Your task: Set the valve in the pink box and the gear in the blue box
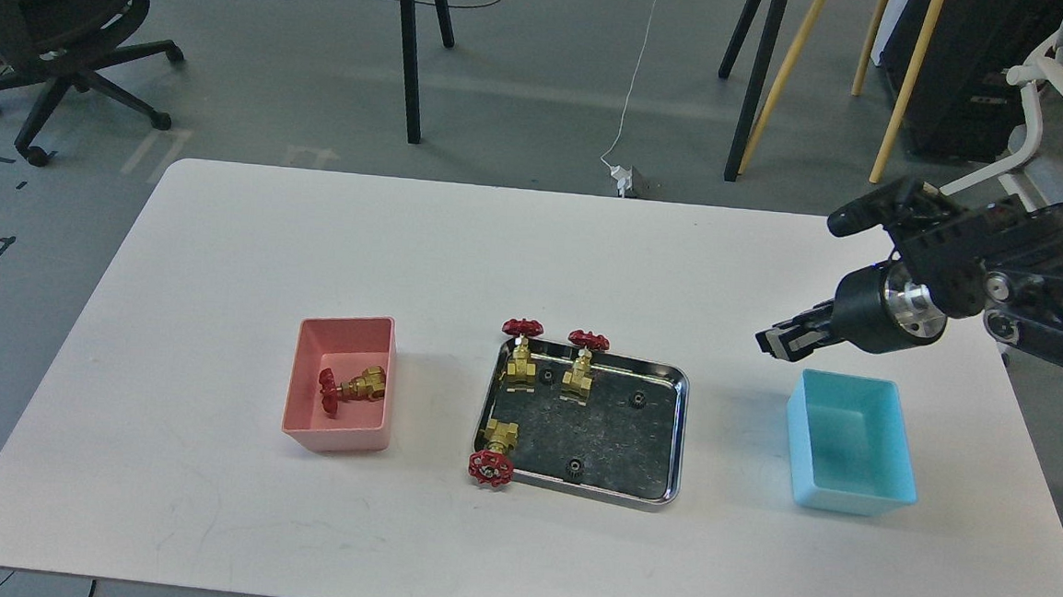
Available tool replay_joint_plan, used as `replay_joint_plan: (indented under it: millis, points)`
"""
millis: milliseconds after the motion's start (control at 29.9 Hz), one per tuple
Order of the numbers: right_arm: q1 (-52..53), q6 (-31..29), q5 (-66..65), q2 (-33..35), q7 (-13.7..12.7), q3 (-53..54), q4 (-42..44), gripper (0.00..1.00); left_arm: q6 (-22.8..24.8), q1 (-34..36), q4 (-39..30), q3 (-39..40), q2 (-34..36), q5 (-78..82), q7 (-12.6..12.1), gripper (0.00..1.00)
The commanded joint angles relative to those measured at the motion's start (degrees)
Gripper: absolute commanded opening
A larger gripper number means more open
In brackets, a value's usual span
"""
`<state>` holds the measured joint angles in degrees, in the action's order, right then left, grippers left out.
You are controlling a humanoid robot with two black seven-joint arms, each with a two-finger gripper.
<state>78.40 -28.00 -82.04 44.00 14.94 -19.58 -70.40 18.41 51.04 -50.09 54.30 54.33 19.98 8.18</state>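
The pink box (339, 434) stands left of centre with one valve (355, 386) lying in it. Three more valves are on the steel tray (658, 491): two lying at its back left (520, 361) (579, 375), and one (495, 449) lying at the front left with its red wheel over the rim. Three black gears lie in the tray (545, 374) (636, 398) (574, 468). The blue box (852, 493) stands to the right and looks empty. My right gripper (771, 342) hangs above the table just beyond the blue box's back left corner. Its dark fingers lie close together, and I cannot tell if a gear is between them. My left gripper is out of view.
The white table (313, 248) carries the two boxes and the tray in a row. Office chairs, stand legs and cables are on the floor beyond the far edge.
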Motion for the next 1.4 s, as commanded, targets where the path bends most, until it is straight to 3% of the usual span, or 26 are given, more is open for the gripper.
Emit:
replay_joint_plan:
  millis: [0,368,434,568,702,1036,1270,1370]
  points:
    - [-2.81,0.00,-0.49,4.51,0.00,0.42,-2.20,0.10,-0.05,0.90,0.00,-0.08,-1.68,0.23,-0.10,0.98]
    - [-10.10,0.00,-4.62,6.01,-0.09,2.44,1.22,0.15,-0.22,2.31,-0.09,-0.16,-2.21,0.23,-0.36,0.98]
    - [-10.72,0.00,-4.62,5.74,-0.17,2.88,2.37,0.24,-0.22,2.31,-0.09,-0.16,-2.12,0.23,-0.36,0.98]
    - [-12.91,0.00,-4.54,4.43,-0.26,6.04,2.64,0.56,-0.22,2.22,0.00,-0.25,-2.30,0.23,-0.36,0.98]
    - [-13.62,0.00,-4.28,4.34,-0.35,8.76,2.64,0.68,-0.13,1.96,-0.09,-0.43,-2.30,0.32,-0.36,0.98]
    - [-13.45,0.00,4.32,4.25,-0.35,26.05,3.07,0.73,-0.13,1.61,-1.14,-0.51,-3.18,2.33,-0.89,0.98]
    - [-13.71,0.00,20.22,1.09,-1.14,43.03,12.90,0.73,-2.94,3.01,-1.58,-6.05,-7.04,8.92,-1.15,0.98]
    - [-13.71,0.00,29.54,-0.32,-2.89,47.95,16.51,0.73,-3.30,5.12,-1.76,-6.93,-9.06,12.18,-2.11,0.98]
